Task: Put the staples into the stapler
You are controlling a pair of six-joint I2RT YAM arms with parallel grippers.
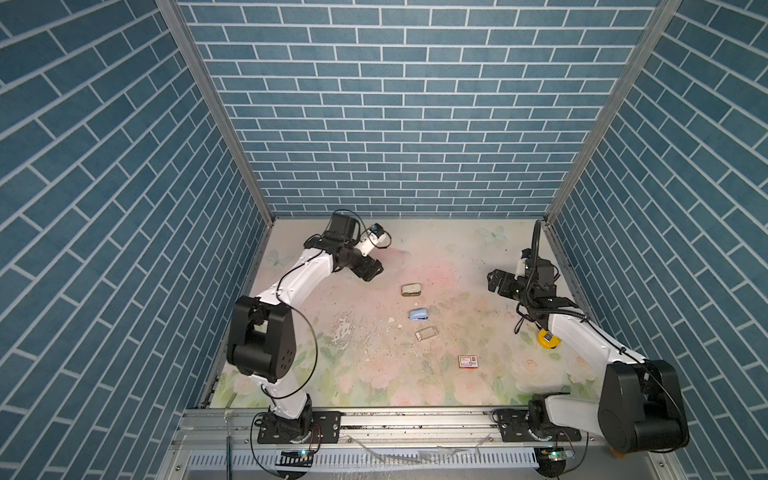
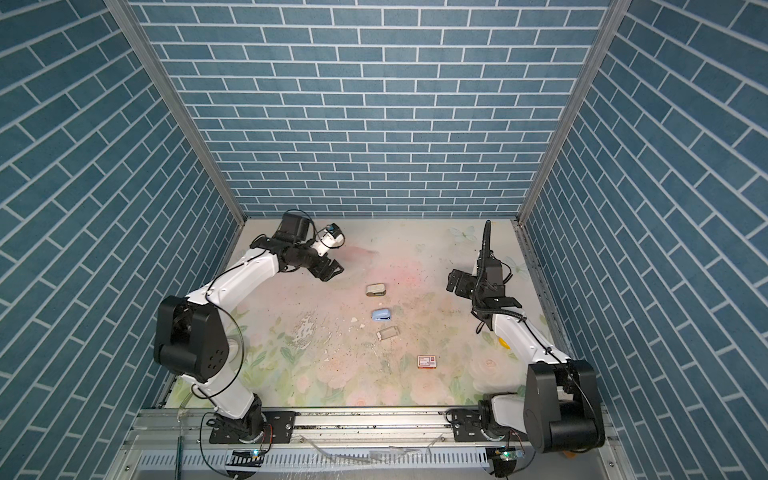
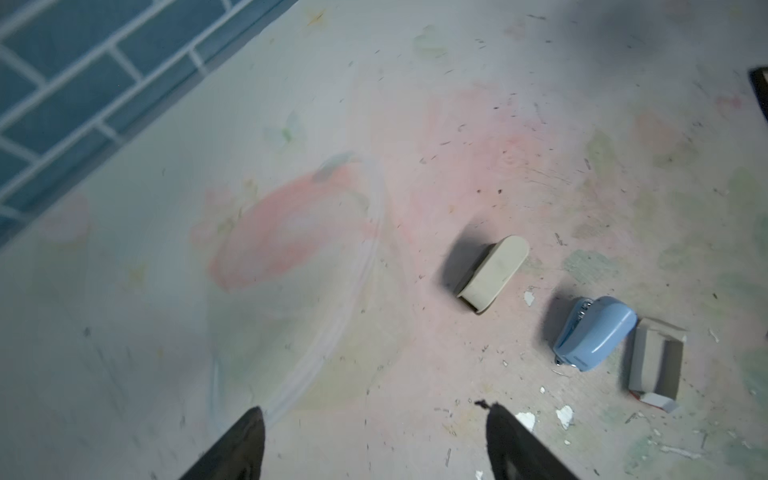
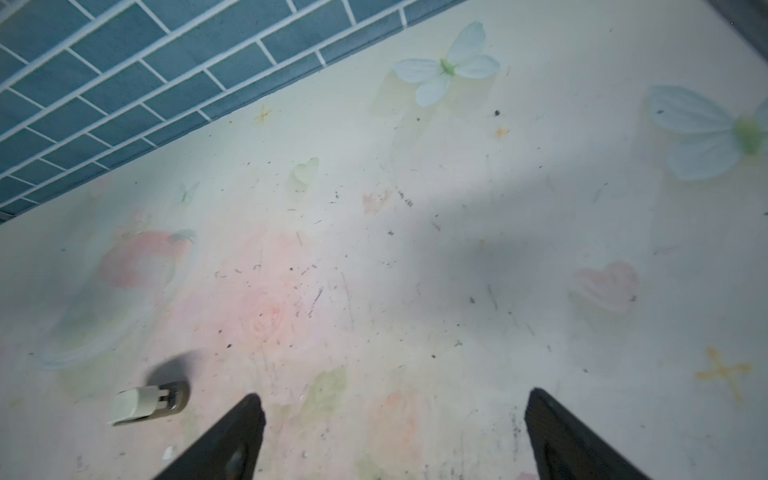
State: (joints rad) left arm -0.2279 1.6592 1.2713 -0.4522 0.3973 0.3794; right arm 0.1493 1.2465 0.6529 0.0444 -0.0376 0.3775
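Left tool [image 3: 374, 409] and right tool [image 4: 395, 395] both wide, empty, well apart from the staples [image 1: 427, 333] lying roughly between them just beside the blue stapler [image 1: 419, 314]; reads as pre-grasp, next needs stapler opened and a careful pinch on one strip.

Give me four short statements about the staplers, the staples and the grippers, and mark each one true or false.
1. The left gripper and the right gripper are both open and empty. True.
2. In both top views the blue stapler lies between the beige stapler and the tray of staples. True.
3. The red-and-white box sits on top of the blue stapler. False: it lies by itself on the table, nearer the front edge than the tray.
4. The left gripper is clamped on the beige stapler. False: it is apart from it, towards the back left, touching nothing.
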